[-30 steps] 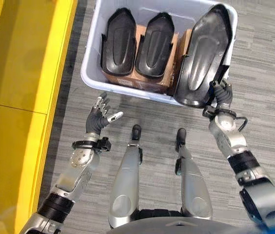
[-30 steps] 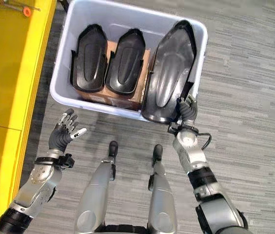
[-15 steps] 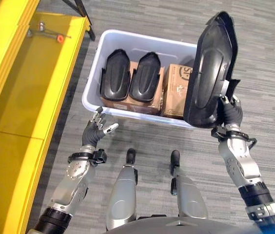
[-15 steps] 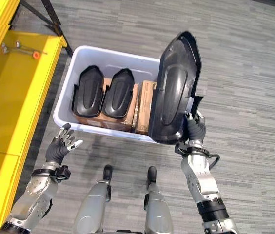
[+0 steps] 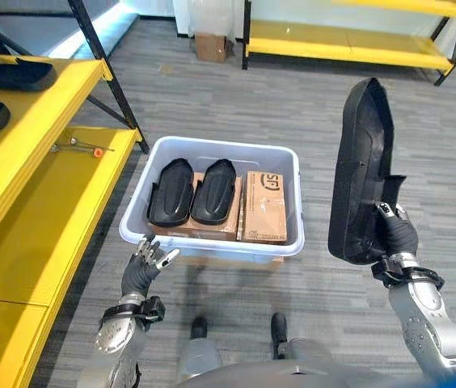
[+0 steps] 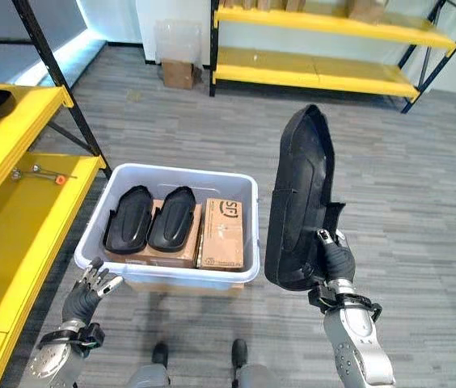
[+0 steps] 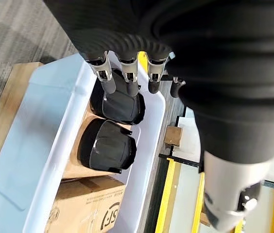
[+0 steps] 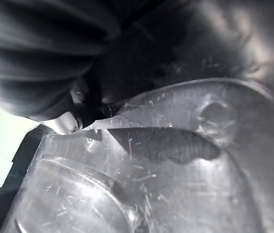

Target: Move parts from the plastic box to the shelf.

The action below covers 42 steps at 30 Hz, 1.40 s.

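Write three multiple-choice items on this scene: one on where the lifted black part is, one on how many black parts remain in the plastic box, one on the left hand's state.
1. Where is the large black part?
A. Lying in the plastic box
B. Held upright in the right hand, outside the box
C. On the yellow shelf

2. How many black parts lie in the plastic box?
A. Two
B. Four
C. None

3. What state is the left hand in?
A. Curled round the box rim
C. Pinching a cardboard carton
B. Open, holding nothing

Answers:
1 B: the right hand grips the part's lower end, beside the box on the robot's right.
2 A: two black parts rest side by side on cartons, next to a cardboard carton.
3 C: the left hand hangs by the box's near wall, fingers spread, touching nothing.
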{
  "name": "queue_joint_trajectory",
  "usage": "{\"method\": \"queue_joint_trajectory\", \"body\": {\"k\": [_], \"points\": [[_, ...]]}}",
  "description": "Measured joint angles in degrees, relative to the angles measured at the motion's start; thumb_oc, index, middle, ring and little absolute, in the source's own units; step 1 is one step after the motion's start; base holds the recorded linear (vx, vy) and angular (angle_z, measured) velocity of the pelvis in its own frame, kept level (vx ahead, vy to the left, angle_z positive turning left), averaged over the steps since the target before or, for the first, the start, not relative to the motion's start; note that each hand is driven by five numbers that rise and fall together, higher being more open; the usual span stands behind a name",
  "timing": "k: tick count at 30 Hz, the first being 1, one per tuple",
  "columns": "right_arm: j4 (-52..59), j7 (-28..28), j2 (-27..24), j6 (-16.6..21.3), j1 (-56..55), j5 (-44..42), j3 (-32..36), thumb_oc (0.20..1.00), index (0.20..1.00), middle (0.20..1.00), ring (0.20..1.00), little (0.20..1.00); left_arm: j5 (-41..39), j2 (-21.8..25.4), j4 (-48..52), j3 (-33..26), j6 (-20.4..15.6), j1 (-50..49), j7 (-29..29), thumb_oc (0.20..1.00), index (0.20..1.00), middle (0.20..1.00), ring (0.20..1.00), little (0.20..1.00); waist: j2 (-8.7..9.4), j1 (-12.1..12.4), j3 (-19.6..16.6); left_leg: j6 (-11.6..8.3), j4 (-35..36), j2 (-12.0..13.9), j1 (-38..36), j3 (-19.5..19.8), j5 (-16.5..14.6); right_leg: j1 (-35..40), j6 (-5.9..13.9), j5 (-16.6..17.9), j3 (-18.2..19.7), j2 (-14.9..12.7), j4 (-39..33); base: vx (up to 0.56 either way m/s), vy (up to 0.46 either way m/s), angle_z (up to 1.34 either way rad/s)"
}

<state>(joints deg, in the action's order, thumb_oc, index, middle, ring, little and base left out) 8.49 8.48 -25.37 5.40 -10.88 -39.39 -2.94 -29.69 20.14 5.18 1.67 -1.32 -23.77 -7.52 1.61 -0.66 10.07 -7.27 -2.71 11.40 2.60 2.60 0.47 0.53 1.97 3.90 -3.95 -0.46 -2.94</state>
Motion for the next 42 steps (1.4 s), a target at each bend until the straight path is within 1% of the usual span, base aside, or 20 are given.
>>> {"method": "queue_joint_trajectory", "body": {"k": [7, 8, 9, 10, 11, 12, 13, 17, 21, 23, 24, 26, 27, 28, 29, 30, 34, 39, 40, 42], "points": [[-0.02, -1.68, -3.66, -1.27, 3.38, -1.06, -0.31, 0.2, 0.2, 0.2, 0.2, 0.2, 0.0, -3.15, -2.62, 0.97, 0.42, 3.3, 0.11, 1.0, 1.0, 1.0, 1.0, 1.0, -2.26, 3.89, 0.83, -0.2, 1.21, 3.36, 2.0, 2.93, 1.17, -0.11, -2.68, -3.66, -7.2, 2.56, 5.3, -0.15, -0.068, 0.79], [0.74, -1.34, -2.12, 0.68, -3.74, -1.36, 1.46, 0.2, 0.2, 0.2, 0.2, 0.2, 0.04, -3.73, -5.54, 3.84, 0.81, 6.35, 0.28, 1.0, 1.0, 1.0, 1.0, 1.0, -1.63, 2.55, 1.08, 9.49, 5.96, 2.22, 3.13, -3.05, -3.58, 1.4, -2.33, -4.21, -15.43, -0.76, 6.42, -0.21, 0.155, 2.39], [0.57, -1.02, -1.72, 0.14, -6.71, -2.14, 1.35, 0.2, 0.2, 0.2, 0.2, 0.2, 0.05, -4.3, -5.54, 4.96, 0.33, 7.04, 0.54, 1.0, 1.0, 1.0, 1.0, 1.0, -0.75, 2.2, 1.31, 9.88, 7.73, 2.31, 2.61, -7.83, -6.67, 1.14, -3.3, -4.93, -15.88, -3.5, 7.5, 0.03, 0.197, 3.36], [0.7, -1.94, 3.51, -1.63, -9.78, -2.09, 3.05, 0.2, 0.2, 0.2, 0.2, 0.2, 1.11, -4.3, -3.73, 5.29, 0.48, 3.87, 1.57, 1.0, 1.0, 1.0, 1.0, 1.0, -0.43, 2.21, 1.0, 1.7, -2.14, 6.52, 5.26, -17.38, -1.43, 1.91, -1.97, -5.52, -18.37, -5.11, 4.82, 0.16, 0.462, 2.04], [0.58, -1.99, 4.98, -2.64, -9.76, -2.78, 2.8, 0.2, 0.2, 0.2, 0.2, 0.2, 1.2, -4.94, -4.03, 4.07, 1.15, 1.14, 1.72, 1.0, 1.0, 1.0, 1.0, 1.0, -2.17, 2.53, 0.18, -1.71, -1.1, 7.23, -0.43, -15.57, 0.46, 3.17, 0.27, -4.83, -18.37, -5.65, 3.48, 0.22, 0.344, 1.48], [0.47, -2.03, 4.34, -2.7, -7.75, -3.19, 4.07, 0.2, 0.2, 0.2, 0.2, 0.2, 1.86, -5.7, -3.64, 3.73, 0.86, 2.03, 2.25, 1.0, 1.0, 1.0, 1.0, 1.0, -3.75, 1.81, -0.72, -1.65, 2.88, 3.14, -4.44, -12.96, 0.2, 3.22, 2.4, -2.86, -18.42, -7.85, 3.56, 0.28, 0.553, 0.32], [-1.11, -2.22, 4.7, -2.69, -4.13, -3.31, 3.12, 0.2, 0.2, 0.2, 0.2, 0.2, 2.18, -5.43, -3.94, 2.25, 0.44, 3.94, 2.39, 1.0, 1.0, 1.0, 1.0, 1.0, -2.31, 1.73, -0.52, 0.25, 3.27, -1.17, -5.54, -13.23, 0.94, 2.74, 3.26, -1.08, -17.61, -11.21, 3.85, 0.24, 0.328, 0.2], [-0.49, -2.68, 5.37, -2.91, -4.09, -3.2, 0.21, 0.2, 0.2, 0.2, 0.2, 0.2, 2.21, -0.6, -3.7, -0.16, -0.28, 6.91, 2.14, 1.0, 1.0, 1.0, 1.0, 1.0, 4.63, 3.4, -1.56, 3.28, -7.95, -4.92, 1.73, -12.01, -5.74, 3.3, 3.13, -0.45, -18.83, -15.19, 0.64, 0.14, 0.269, 0.17], [-0.27, -3.23, 7.87, -3.02, -2.12, -3.15, -1.0, 0.2, 0.2, 0.2, 0.2, 0.2, 2.21, 0.71, -3.84, -1.27, -0.34, 6.43, 1.35, 1.0, 1.0, 1.0, 1.0, 1.0, 6.23, 4.6, -2.52, 6.12, -16.24, -7.52, 6.64, -11.46, -10.44, 2.02, 1.48, 1.7, -19.09, -18.11, 2.64, 0.11, 0.237, 0.15], [-0.38, -3.06, 8.59, -3.16, -1.4, -3.11, -1.18, 0.2, 0.2, 0.2, 0.2, 0.2, 2.2, -0.3, -4.47, -1.66, -0.37, 6.85, 0.57, 1.0, 1.0, 1.0, 1.0, 1.0, 4.48, 4.54, -2.93, 7.82, -17.07, -7.83, 8.29, -10.69, -10.72, 0.26, 0.78, 3.49, -19.53, -19.44, 4.98, 0.11, 0.296, 0.42], [-0.39, -2.46, 9.24, -3.3, -1.16, -3.02, -1.4, 0.2, 0.2, 0.2, 0.2, 0.2, 2.2, -0.87, -4.47, -2.03, -0.61, 6.96, -0.03, 1.0, 1.0, 1.0, 1.0, 1.0, 1.93, 4.56, -2.17, 9.06, -17.5, -10.12, 8.58, -9.29, -11.56, -1.3, 1.44, 6.68, -18.46, -21.89, 10.44, 0.13, 0.43, 0.85], [-0.24, -1.58, 9.66, -3.12, -0.64, -3.02, -1.97, 0.2, 0.2, 0.2, 0.2, 0.2, 2.27, -1.49, -5.54, -2.91, -1.37, 6.62, -0.53, 1.0, 1.0, 1.0, 1.0, 1.0, 0.11, 4.23, -2.14, 12.51, -18.67, -13.54, 9.63, -7.74, -12.24, -5.85, 0.93, 8.89, -15.4, -26.57, 20.23, 0.18, 0.253, 0.84], [-0.55, -1.36, 9.72, -3.24, -0.87, -3.05, -2.76, 0.2, 0.2, 0.2, 0.2, 0.2, 2.28, -1.64, -6.22, -2.71, -1.48, 6.52, -1.17, 1.0, 1.0, 1.0, 1.0, 1.0, -0.93, 3.66, -2.34, 14.14, -17.54, -15.14, 9.41, -5.48, -10.82, -7.89, -1.07, 10.73, -12.88, -27.24, 24.82, 0.19, 0.081, 0.81], [-0.57, -1.46, 9.63, -3.31, -1.51, -3.04, -3.14, 0.2, 0.2, 0.2, 0.2, 0.2, 2.28, -1.67, -6.4, -2.63, -1.43, 7.24, -1.35, 1.0, 1.0, 1.0, 1.0, 1.0, -1.4, 2.82, -2.49, 14.4, -16.13, -15.59, 8.62, -3.61, -10.06, -9.13, -0.46, 8.07, -10.07, -25.72, 26.51, 0.17, 0.048, 0.82], [-0.69, -1.79, 9.68, -3.64, -2.06, -3.07, -3.45, 0.2, 0.2, 0.2, 0.2, 0.2, 2.33, -1.7, -6.42, -2.18, -1.81, 7.44, -1.66, 1.0, 1.0, 1.0, 1.0, 1.0, -2.77, 2.7, -2.18, 14.86, -13.15, -14.33, 7.43, -1.45, -7.78, -10.1, 2.12, -0.17, -1.24, -17.89, 25.13, 0.16, 0.002, 1.01], [-0.72, -2.08, 9.59, -3.74, -2.6, -3.14, -4.17, 0.2, 0.2, 0.2, 0.2, 0.2, 2.38, -0.04, -6.51, -1.85, -1.85, 7.44, -1.59, 1.0, 1.0, 1.0, 1.0, 1.0, -2.63, 1.74, -1.51, 14.14, -6.26, -14.01, 4.29, 1.25, -3.79, -11.68, 3.63, -5.78, 2.31, -8.64, 19.86, 0.21, 0.004, 0.89], [-0.61, -2.2, 9.47, -3.69, -3.8, -3.18, -2.8, 0.2, 0.2, 0.2, 0.2, 0.2, 3.52, -0.71, -8.93, -0.51, -1.68, 8.82, -1.25, 1.0, 1.0, 1.0, 1.0, 1.0, -0.31, -1.63, -0.13, 12.42, 0.98, -17.57, -2.02, 4.89, -2.27, -15.62, 3.19, -5.68, 11.25, 1.25, 10.52, 0.16, -0.028, 0.7], [-0.6, -2.56, 9.31, -3.72, -7.94, -3.25, 0.28, 0.2, 0.2, 0.2, 0.2, 0.2, 4.69, -2.75, -8.8, 2.22, -1.61, 9.46, 0.73, 1.0, 1.0, 1.0, 1.0, 1.0, -0.84, -4.46, 0.7, 12.38, 1.56, -20.63, -6.98, 12.35, -3.59, -17.79, 2.72, -0.33, 13.83, 4.09, 2.31, 0.29, -0.154, 0.83], [-0.65, -3.03, 9.06, -3.78, -9.59, -3.3, 0.96, 0.2, 0.2, 0.2, 0.2, 0.2, 4.73, -3.64, -8.68, 2.84, -1.5, 9.24, 1.28, 1.0, 1.0, 1.0, 1.0, 1.0, -1.78, -6.11, 1.0, 11.9, 2.42, -20.68, -10.15, 13.67, -3.88, -15.68, -0.11, 2.03, 12.39, 4.04, 2.05, 0.31, -0.211, 1.06], [-0.78, -3.35, 8.4, -3.79, -9.51, -3.28, 0.99, 0.2, 0.2, 0.2, 0.2, 0.2, 4.81, -4.29, -8.6, 2.69, -1.55, 7.98, 1.32, 1.0, 1.0, 1.0, 1.0, 1.0, -2.87, -5.91, 0.45, 10.64, 3.42, -20.49, -12.42, 13.18, -4.73, -14.97, -0.62, 2.36, 10.69, 4.63, 4.45, 0.24, -0.198, 0.49]]}}
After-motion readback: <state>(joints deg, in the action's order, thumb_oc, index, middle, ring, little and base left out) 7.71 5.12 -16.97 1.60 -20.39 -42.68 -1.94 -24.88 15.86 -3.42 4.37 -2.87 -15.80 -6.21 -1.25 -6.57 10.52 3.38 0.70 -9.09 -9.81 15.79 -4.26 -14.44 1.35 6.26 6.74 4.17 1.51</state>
